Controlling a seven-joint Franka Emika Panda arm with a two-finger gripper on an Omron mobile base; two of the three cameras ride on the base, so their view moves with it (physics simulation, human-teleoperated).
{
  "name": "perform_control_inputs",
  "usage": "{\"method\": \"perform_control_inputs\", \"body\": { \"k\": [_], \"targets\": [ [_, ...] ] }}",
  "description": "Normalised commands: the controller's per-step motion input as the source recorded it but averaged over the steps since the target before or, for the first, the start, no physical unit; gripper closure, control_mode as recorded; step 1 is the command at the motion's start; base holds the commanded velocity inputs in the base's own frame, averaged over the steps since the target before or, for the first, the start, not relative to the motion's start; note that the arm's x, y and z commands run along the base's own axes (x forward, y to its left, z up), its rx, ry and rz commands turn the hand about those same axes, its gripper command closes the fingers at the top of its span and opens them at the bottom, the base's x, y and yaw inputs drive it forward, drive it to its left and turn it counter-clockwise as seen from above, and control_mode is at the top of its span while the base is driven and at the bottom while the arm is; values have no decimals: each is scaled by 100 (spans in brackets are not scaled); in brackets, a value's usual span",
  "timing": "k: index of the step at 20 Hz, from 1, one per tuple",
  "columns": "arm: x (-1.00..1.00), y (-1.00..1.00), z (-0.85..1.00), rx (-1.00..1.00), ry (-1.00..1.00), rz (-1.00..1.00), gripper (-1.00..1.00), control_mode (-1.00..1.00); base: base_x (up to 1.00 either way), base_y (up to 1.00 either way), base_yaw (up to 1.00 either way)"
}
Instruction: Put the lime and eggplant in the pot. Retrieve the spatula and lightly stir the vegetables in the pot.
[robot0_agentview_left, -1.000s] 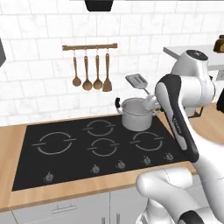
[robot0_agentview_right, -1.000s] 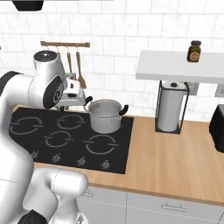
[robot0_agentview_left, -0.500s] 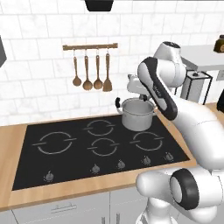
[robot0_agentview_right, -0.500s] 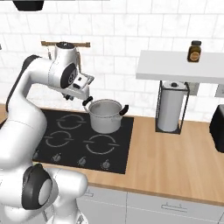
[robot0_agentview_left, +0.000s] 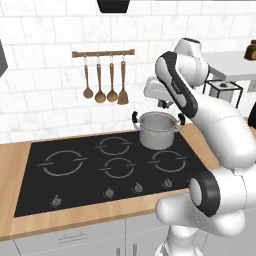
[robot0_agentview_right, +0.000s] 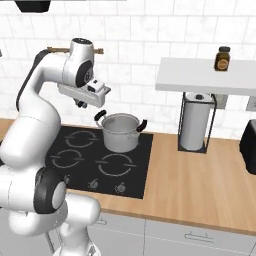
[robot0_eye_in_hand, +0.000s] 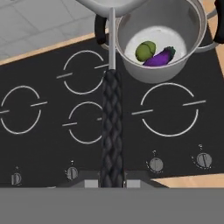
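I've swung my gripper (robot0_eye_in_hand: 112, 181), clamped on the spatula (robot0_eye_in_hand: 112, 127), above the pot (robot0_eye_in_hand: 162, 41); lime (robot0_eye_in_hand: 145, 51) and eggplant (robot0_eye_in_hand: 158, 57) inside, stirring comes next.

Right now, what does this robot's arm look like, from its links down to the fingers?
The arm is glossy white with rounded, tube-like links and dark grey rings and caps at the joints. The hand is a flat, boxy white block with small dark details underneath. No cables show. The fingers are too hidden to describe.

No legible text, brand, number or sign appears on any surface; the shelf jar's (robot0_agentview_right: 222, 58) label is too small to read.
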Motion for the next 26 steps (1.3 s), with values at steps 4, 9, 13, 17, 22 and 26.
{"method": "perform_control_inputs", "body": {
  "k": [4,9,13,17,22,26],
  "targets": [
    [18,1,-6,7,-16,-20,100,-100,0,0,0],
    [4,1,0,39,-39,-37,100,-100,0,0,0],
    [21,26,7,53,-13,-45,100,-100,0,0,0],
    [6,25,26,54,-11,-56,100,-100,0,0,0],
    [39,21,58,65,0,-27,100,-100,0,0,0],
    [48,0,43,85,0,-24,100,-100,0,0,0]
  ]
}}
